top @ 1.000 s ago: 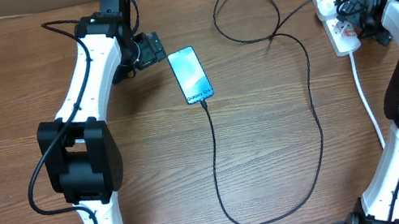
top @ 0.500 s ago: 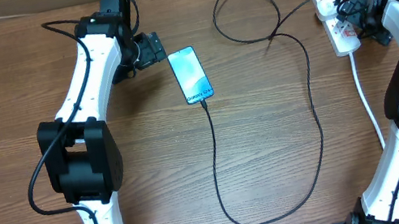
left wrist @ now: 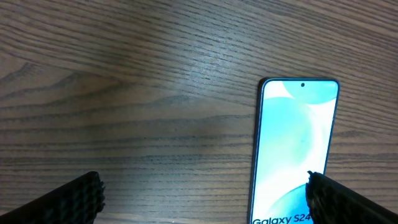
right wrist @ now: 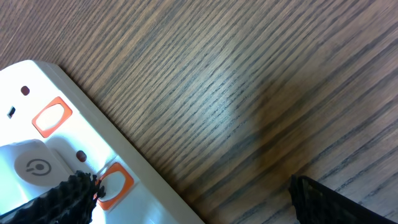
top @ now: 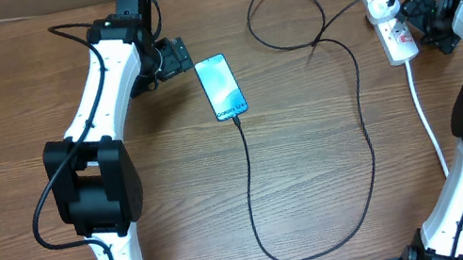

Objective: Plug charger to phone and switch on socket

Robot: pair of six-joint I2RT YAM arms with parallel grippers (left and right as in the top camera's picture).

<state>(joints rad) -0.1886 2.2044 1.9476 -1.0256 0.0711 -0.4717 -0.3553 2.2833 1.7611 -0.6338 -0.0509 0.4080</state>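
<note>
Left jaws spread wide above desk (left wrist: 124, 93), Galaxy S24 phone (left wrist: 292, 149) between them beside one tip, right jaws spread, white socket strip (right wrist: 62, 146) beneath one tip

The phone (top: 220, 87) is laid left of centre on the worktop (top: 166, 189). The socket (top: 390, 28) is set far right, and the charger (top: 365, 125) is looped between them.

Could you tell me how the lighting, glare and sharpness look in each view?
Overhead: even, sharp light with soft shadows on the table; the phone screen glows pale blue. Left wrist: a mild sheen on the wood, the screen bright but legible. Right wrist: a pale glare patch mid-frame, the white socket bright, the fingers dark and soft-edged.
</note>
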